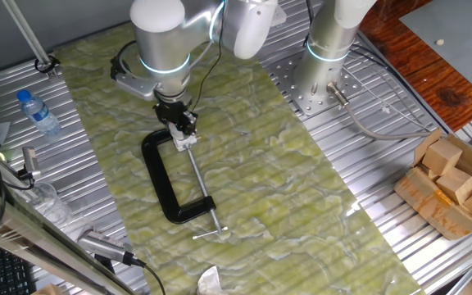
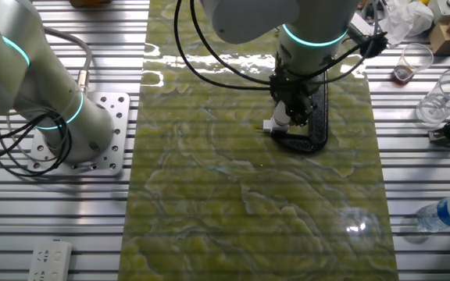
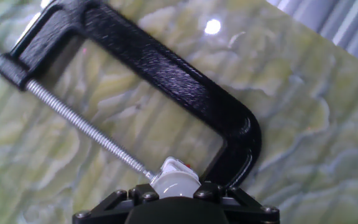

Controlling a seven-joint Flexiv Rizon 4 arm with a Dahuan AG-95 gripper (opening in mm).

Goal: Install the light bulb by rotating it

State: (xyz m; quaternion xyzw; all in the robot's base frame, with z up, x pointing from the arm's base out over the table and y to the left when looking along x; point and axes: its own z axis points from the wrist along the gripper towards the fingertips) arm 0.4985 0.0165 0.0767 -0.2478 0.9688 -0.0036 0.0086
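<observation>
The light bulb (image 3: 175, 182) is small, white and rounded, with a little orange mark on the white socket beyond it. It sits in the socket, which is held between the tip of the steel screw (image 3: 79, 122) and the curved end of the black C-clamp (image 3: 166, 68), which lies flat on the green mat. My gripper (image 3: 176, 202) is shut on the bulb from above, and its dark body hides the bulb's near side. In one fixed view the gripper (image 1: 183, 124) stands over the clamp's far end (image 1: 156, 164). In the other fixed view the bulb (image 2: 279, 122) shows white under the gripper (image 2: 293, 112).
A water bottle (image 1: 38, 111) lies at the left. A cardboard box of wooden blocks (image 1: 453, 180) stands at the right. The arm's base plate (image 1: 314, 86) is at the back. A plastic cup (image 2: 412, 61) and a power strip (image 2: 49, 261) sit off the mat.
</observation>
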